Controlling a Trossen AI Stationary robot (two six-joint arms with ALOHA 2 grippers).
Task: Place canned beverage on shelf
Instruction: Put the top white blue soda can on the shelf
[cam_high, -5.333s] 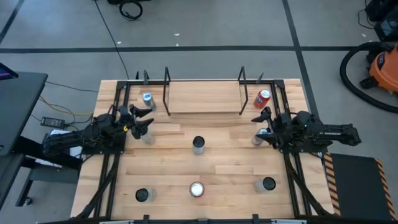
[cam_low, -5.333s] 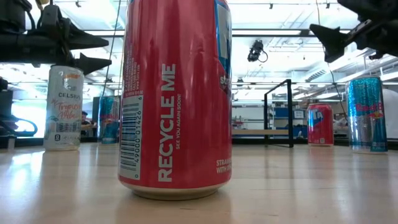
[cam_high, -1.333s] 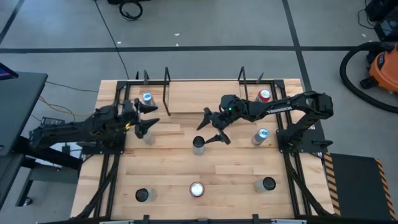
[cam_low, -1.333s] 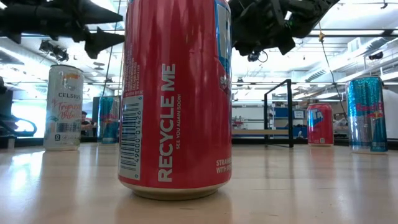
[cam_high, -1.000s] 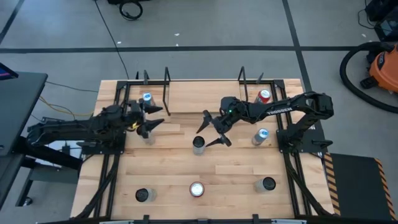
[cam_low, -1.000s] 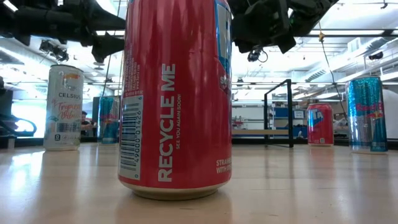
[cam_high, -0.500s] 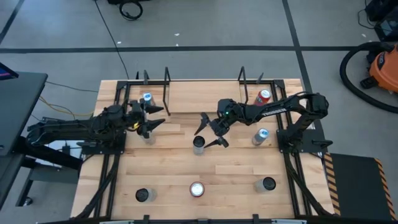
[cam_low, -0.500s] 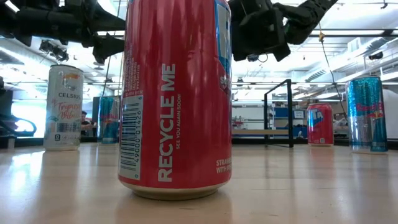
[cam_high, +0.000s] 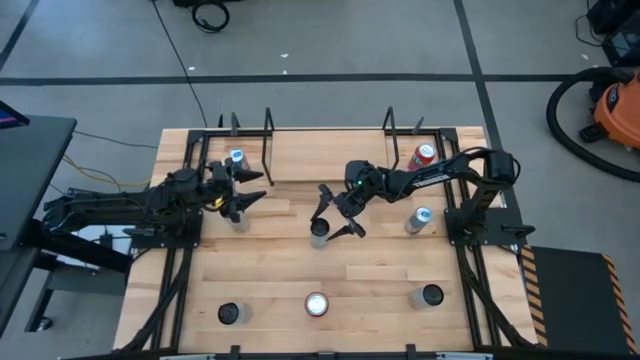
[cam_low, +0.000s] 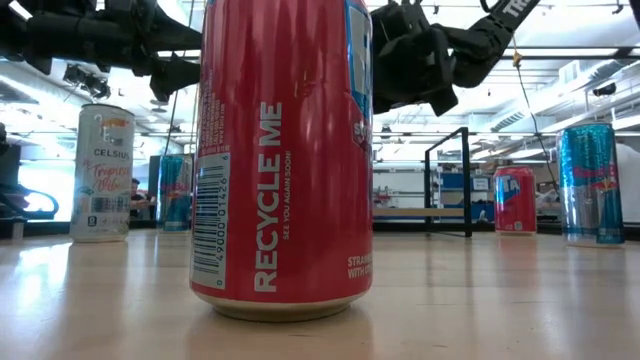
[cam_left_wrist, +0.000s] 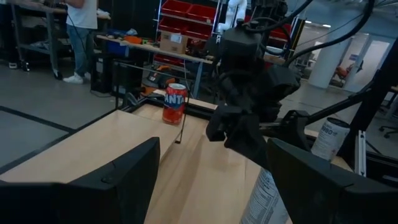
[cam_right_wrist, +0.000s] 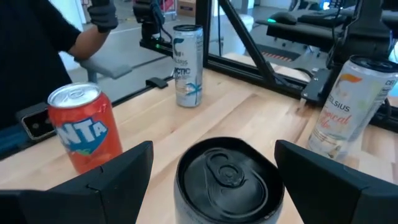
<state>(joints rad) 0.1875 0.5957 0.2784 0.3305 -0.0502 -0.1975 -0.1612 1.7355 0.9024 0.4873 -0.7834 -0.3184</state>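
So your right gripper (cam_high: 330, 211) is parked over the black-topped can (cam_high: 319, 232) in the middle of the table (cam_high: 380, 275), fingers spread wide on either side of it and nothing in them yet. The right wrist view makes that obvious: the can (cam_right_wrist: 227, 179) sits toward the right-hand one of the two dark fingers, tab facing up, with clear space only on the left.

For handling, I'd guess it's a stiff thin-walled aluminium can, slick on the sides, and you can't tell from here whether it's full or empty, so treat it like it's heavy. I'd drop lower and grab the straight wall around mid height, not up at the tapered rim where the pads would slide off. Squeeze gently, those walls dent.

The shelf (cam_high: 328, 152) is just behind it at the back of the table, between the black rod uprights, so it's a short carry.

Your left gripper (cam_high: 238, 187) is hovering by the left-side cans, fingers partly open and empty.

Worth noting: only the high view shows how the can lines up with the shelf. The low view is blocked in the middle by a big red can (cam_low: 285, 160), but you still see both grippers hanging up top
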